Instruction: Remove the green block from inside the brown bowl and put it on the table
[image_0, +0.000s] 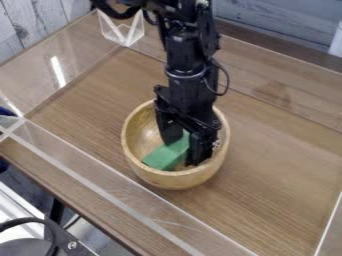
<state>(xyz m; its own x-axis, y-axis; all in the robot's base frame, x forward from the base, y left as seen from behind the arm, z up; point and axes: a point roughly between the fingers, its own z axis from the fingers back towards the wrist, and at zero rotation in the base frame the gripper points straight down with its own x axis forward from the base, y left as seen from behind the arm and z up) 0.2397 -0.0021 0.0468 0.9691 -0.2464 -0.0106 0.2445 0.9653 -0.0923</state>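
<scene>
Arm (187, 50) upright; end effector (185, 142) pointing down, fingers spread wide.

**Worktop layout**

Round light-tan wooden bowl (174, 155): on brown wood-grain worktop (94, 105), toward its near edge. Small green rectangular block (167, 156): inside bowl. Black gripper (186, 142): reaching down into bowl, straddling block. Clear acrylic walls (54, 60): bordering worktop.
</scene>
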